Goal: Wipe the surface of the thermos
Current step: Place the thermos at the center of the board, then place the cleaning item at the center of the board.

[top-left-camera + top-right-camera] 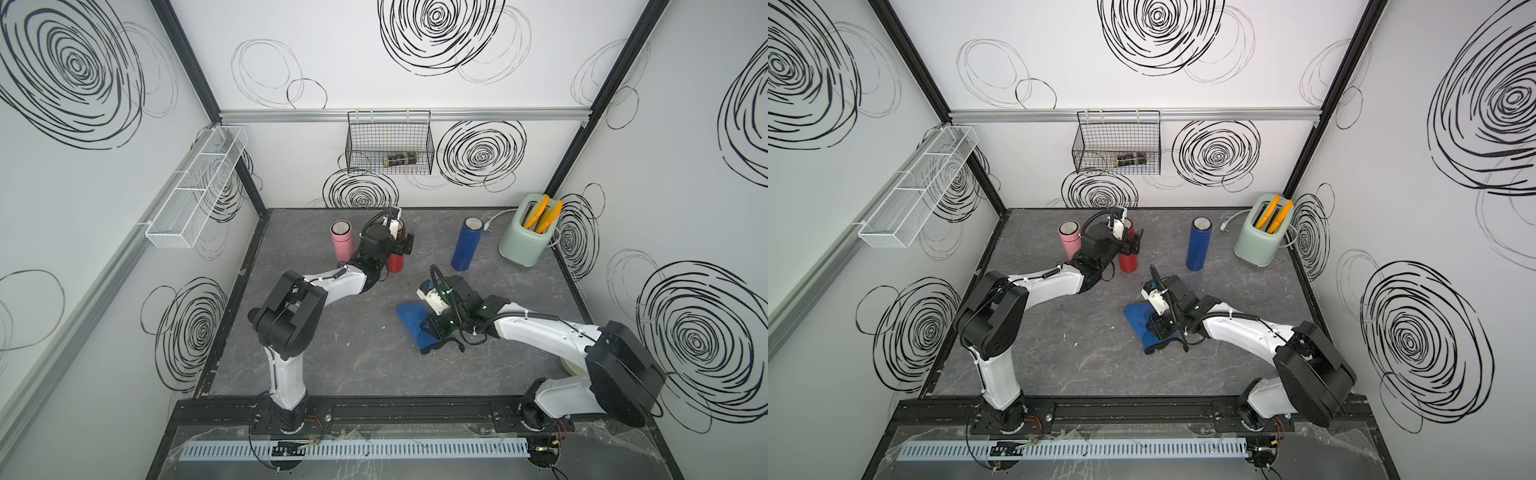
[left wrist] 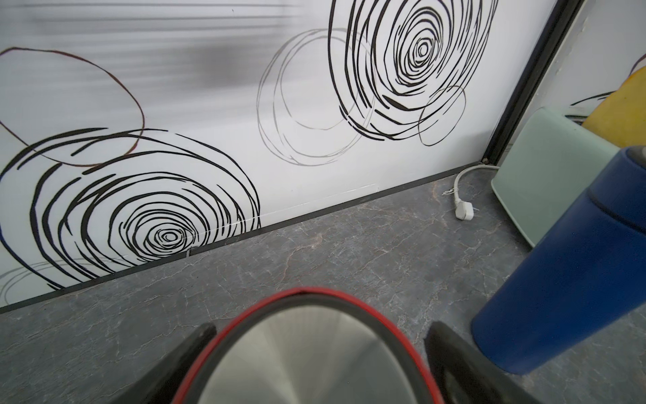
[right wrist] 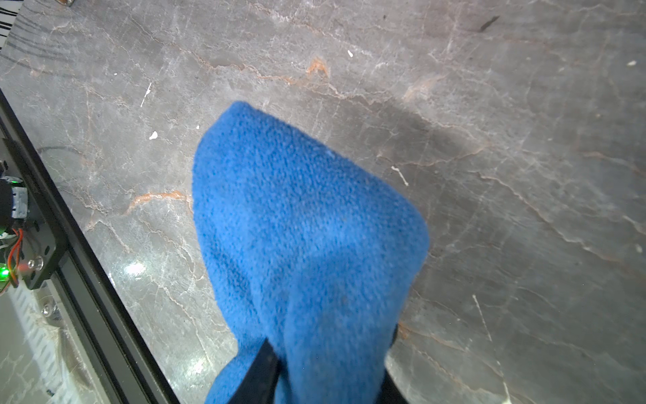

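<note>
A red cylindrical thermos (image 1: pixel 395 262) with a brushed steel lid stands upright on the grey marble-patterned desk (image 1: pixel 332 361), towards the back wall and just beside a pink cylindrical thermos (image 1: pixel 341 243). The left fingers (image 2: pixel 451 353) sit on either side of its lid, spread apart. In the left wrist view 1 finger is clear of the red rim, and the other is close against it. Nothing is gripped.

Near the middle of the desk and well apart from the red thermos, the right fingers (image 3: pixel 263 372) are closed on a blue fleecy cloth (image 3: pixel 300 227). The cloth fans out from them over the desk and casts a shadow there. I cannot tell whether its far edge touches the surface. Both top views show it under the right wrist (image 1: pixel 1138 322).

A dark blue cylindrical thermos (image 1: pixel 466 247) stands upright further right. Next to it, in the back right corner, is a mint-green toaster (image 1: pixel 519 245) with 2 orange-yellow slices (image 1: pixel 540 214) in its slots. A black wire basket (image 1: pixel 390 143) hangs on the back wall.
</note>
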Controlling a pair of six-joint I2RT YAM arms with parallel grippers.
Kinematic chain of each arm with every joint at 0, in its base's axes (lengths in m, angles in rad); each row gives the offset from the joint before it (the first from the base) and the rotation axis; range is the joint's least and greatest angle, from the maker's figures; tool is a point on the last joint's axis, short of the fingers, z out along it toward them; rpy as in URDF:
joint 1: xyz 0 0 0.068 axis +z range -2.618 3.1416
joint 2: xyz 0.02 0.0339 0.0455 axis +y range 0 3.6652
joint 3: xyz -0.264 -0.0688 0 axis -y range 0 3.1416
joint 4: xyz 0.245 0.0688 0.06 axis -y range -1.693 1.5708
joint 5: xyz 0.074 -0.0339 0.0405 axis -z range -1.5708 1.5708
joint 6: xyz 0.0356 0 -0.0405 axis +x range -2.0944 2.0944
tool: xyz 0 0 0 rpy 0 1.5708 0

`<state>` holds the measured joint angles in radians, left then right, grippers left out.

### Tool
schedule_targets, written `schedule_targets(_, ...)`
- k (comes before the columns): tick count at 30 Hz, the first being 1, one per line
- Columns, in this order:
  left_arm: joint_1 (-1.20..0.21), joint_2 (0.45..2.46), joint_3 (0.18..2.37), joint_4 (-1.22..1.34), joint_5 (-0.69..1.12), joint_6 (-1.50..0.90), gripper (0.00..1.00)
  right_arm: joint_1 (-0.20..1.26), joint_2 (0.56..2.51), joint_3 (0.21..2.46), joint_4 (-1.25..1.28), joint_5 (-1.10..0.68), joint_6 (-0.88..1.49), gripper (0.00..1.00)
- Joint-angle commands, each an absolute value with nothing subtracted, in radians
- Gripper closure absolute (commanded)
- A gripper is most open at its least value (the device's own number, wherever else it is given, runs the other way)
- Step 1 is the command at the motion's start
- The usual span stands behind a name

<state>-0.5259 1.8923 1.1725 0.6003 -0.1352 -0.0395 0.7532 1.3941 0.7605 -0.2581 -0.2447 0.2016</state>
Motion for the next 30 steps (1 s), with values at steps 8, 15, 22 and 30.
schedule_targets(8, -0.571, 1.771, 1.149, 0.595, -0.185, -0.027, 0.04, 0.752, 1.384, 0.761, -0.264, -0.241, 0.193, 0.69)
schedule_targets(15, -0.61, 1.686, 1.16, 0.502, -0.218, 0.002, 0.04, 0.751, 1.376, 0.746, -0.268, -0.222, 0.204, 0.72)
schedule_targets(22, -0.64, 1.645, 1.208, 0.427, -0.246, 0.043, 0.04, 0.741, 1.316, 0.724, -0.288, -0.201, 0.209, 0.72)
schedule_targets(30, -0.663, 1.629, 1.267, 0.363, -0.244, 0.058, 0.04, 0.713, 1.283, 0.688, -0.314, -0.163, 0.229, 0.69)
